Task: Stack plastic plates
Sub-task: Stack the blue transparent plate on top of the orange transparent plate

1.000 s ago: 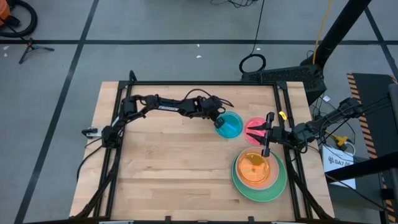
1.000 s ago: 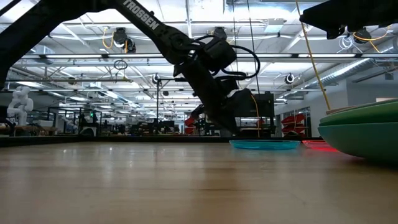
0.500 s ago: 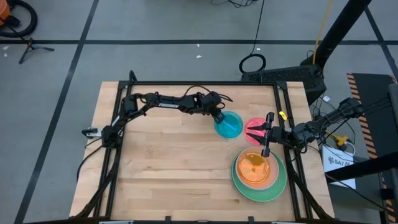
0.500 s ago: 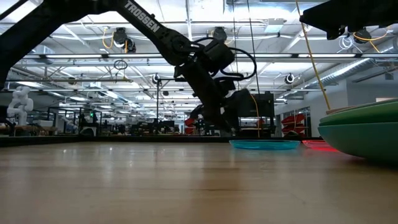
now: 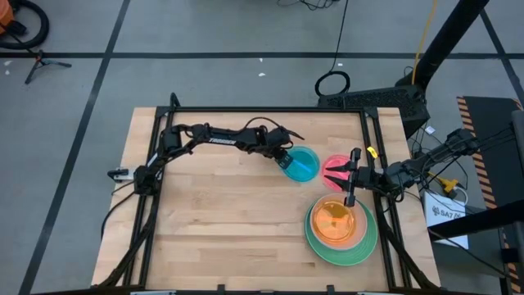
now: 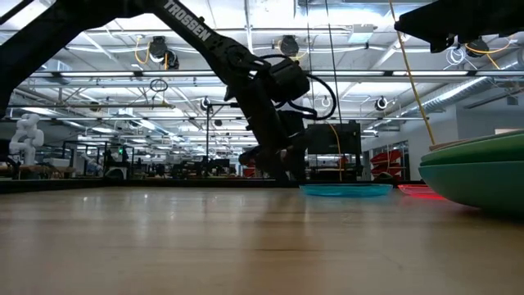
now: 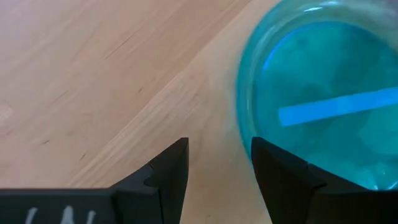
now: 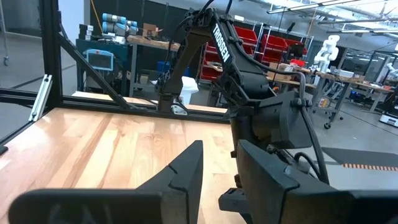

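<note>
Wooden table [image 5: 221, 213], workshop beyond; left gripper [image 7: 217, 168] spread apart beside blue plate [image 7: 323, 106], right gripper [image 8: 217, 168] narrow, empty.

Readable lettering: one brand name, on the left arm, and "SAT" on a box

We read "TROSSEN" in white capitals along the left arm [image 6: 190, 26] in the low view; the same white word shows on that arm in the right wrist view, and in small letters from above. We find no other legible text but "SAT" on the white box at the right.
</note>
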Robot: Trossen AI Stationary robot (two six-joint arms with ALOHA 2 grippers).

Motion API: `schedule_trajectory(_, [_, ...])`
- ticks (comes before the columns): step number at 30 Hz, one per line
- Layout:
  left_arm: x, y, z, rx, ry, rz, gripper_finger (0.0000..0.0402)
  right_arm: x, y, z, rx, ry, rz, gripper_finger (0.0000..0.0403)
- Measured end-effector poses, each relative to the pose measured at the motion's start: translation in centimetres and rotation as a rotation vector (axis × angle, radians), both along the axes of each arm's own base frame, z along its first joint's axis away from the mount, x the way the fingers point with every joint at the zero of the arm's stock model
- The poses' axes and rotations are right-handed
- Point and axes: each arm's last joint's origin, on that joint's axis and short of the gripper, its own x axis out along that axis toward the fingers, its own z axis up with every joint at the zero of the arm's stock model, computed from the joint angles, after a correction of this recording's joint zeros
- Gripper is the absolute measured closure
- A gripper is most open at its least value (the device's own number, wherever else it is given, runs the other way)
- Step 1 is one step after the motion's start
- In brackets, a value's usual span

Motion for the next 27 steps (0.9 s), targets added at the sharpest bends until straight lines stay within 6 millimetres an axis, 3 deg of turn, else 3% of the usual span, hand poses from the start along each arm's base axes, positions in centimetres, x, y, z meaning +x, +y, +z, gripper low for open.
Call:
schedule_trajectory(14, [0.4,-1.4,0.0,-0.024,-0.013,-0.056,0.0222,0.0,0.0,0.0,-0.002,0.003,0.000,0.0309])
schedule_trajectory(20, [0.6,-1.5,-1.3,-0.023,0.011,-0.062,0.0222,0.0,0.0,0.0,-0.002,0.004,0.000,0.0309])
schedule_trajectory(27, [0.7,-1.5,-1.4,-0.005,0.015,-0.076,0.0226,0.0,0.0,-0.1,-0.004,0.007,0.000,0.0309])
